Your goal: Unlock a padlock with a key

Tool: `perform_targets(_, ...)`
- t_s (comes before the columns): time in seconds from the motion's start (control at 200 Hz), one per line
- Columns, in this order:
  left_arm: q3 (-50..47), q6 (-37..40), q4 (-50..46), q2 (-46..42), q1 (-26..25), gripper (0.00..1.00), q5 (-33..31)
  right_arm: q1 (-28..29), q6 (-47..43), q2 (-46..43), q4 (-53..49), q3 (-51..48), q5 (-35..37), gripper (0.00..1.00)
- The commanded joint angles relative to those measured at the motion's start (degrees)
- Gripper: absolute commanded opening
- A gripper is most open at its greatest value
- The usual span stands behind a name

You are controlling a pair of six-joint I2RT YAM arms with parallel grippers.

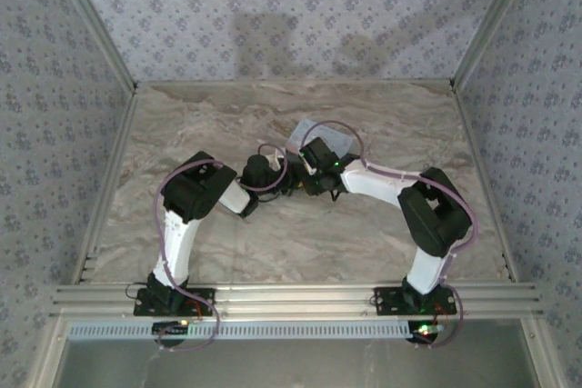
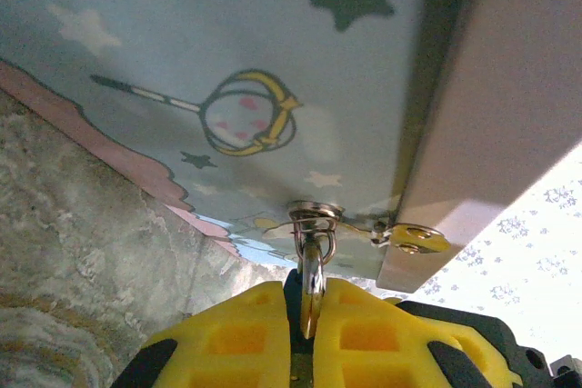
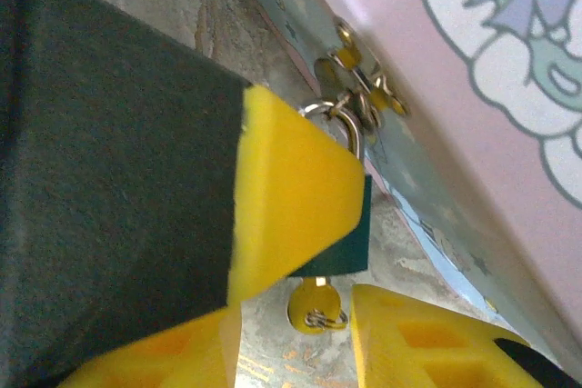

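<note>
Beneath both arms, surface [image 1: 227, 243]: grey marbled slab, filling the middle of the overhead view.
Tin [image 2: 227, 43]: light blue with stars, across the top of the left wrist view; its metal hasp [image 2: 409, 238] sits lower centre-right.
Left claw [image 2: 309, 302]: bottom centre, yellow fingers closed tight on the padlock [image 3: 350, 244].
Right claw [image 3: 297, 320]: fingers apart at the bottom edge, the key [image 3: 314, 302] in the gap; contact unclear.
Padlock: dark teal, centre of the right wrist view, shackle through the hasp's ring.
Key: yellow head, directly under the padlock.
</note>
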Motion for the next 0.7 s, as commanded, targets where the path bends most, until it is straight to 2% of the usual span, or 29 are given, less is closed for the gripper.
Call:
perform_targets(0.0,-0.8,0.2,-6.5,0.8,-0.8,0.0,3.0,0.7,-1.7,1.8,-1.7,2.0,3.5,0.37)
perform_targets(0.125,-1.0,0.1,-6.2,0.8,-0.8,0.0,3.0,0.9,-2.1,3.2,-2.5,3.1,3.9,0.32)
perform_targets(0.225,-1.1,0.2,-6.1,0.8,-0.8,0.0,3.0,1.2,-2.5,3.3,-2.5,3.2,4.0,0.21)
perform_targets(0.28,-1.2,0.1,-6.0,0.9,-0.8,0.0,3.0,1.2,-2.5,3.0,-2.7,3.2,3.5,0.11)
perform_targets(0.35,-1.3,0.2,-5.9,0.9,-0.7,0.0,3.0,1.1,-2.5,2.4,-3.0,3.2,1.7,0.05)
perform_targets(0.475,-1.3,0.3,-6.0,1.2,-0.8,0.0,3.0,0.8,-2.7,2.2,-3.4,3.3,0.4,0.03)
perform_targets(0.565,-1.5,0.4,-6.0,1.1,-0.8,0.01,3.0,0.0,-2.5,1.7,-2.1,2.1,-3.8,0.0)
perform_targets(0.64,-1.7,0.7,-6.6,0.8,-0.7,0.06,2.8,-0.7,-2.1,1.3,-1.7,1.4,-7.2,0.0)
perform_targets(0.7,-2.0,1.1,-7.2,0.5,-0.6,0.15,2.5,-1.6,-2.8,0.9,0.1,0.7,-8.8,0.0)
